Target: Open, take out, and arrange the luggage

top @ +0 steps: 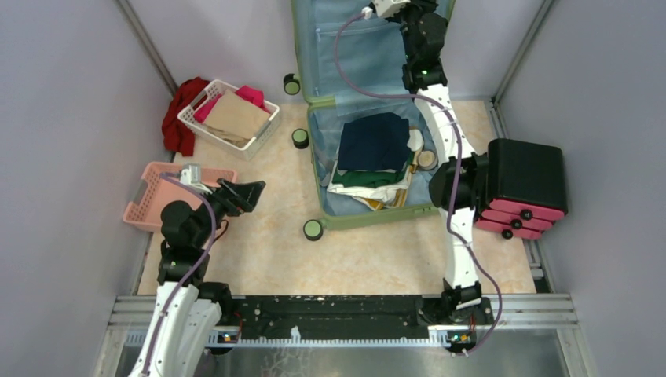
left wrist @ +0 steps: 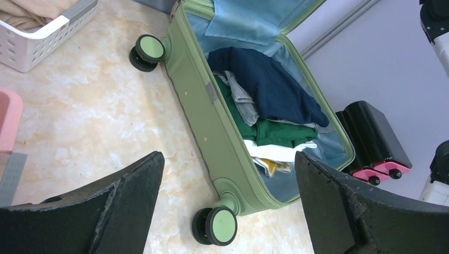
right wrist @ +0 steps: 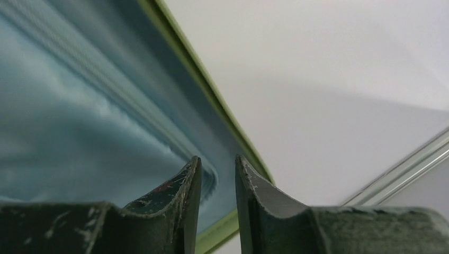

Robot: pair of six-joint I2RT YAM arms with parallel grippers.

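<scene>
So the sage-green ribbed hard-shell suitcase [left wrist: 206,121] lies open right of the pink slatted plastic basket [top: 145,208], lid upright. Its long axis runs crosswise, wheeled end toward that basket. My left gripper [left wrist: 229,159], by the basket, is spread wide; my right gripper [right wrist: 217,159], up at the lid, is barely parted, pinching nothing.

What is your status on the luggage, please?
Left gripper open, empty. Right gripper slightly open at lid rim, holding nothing. Luggage open, clothes inside. Nothing in the way.
</scene>
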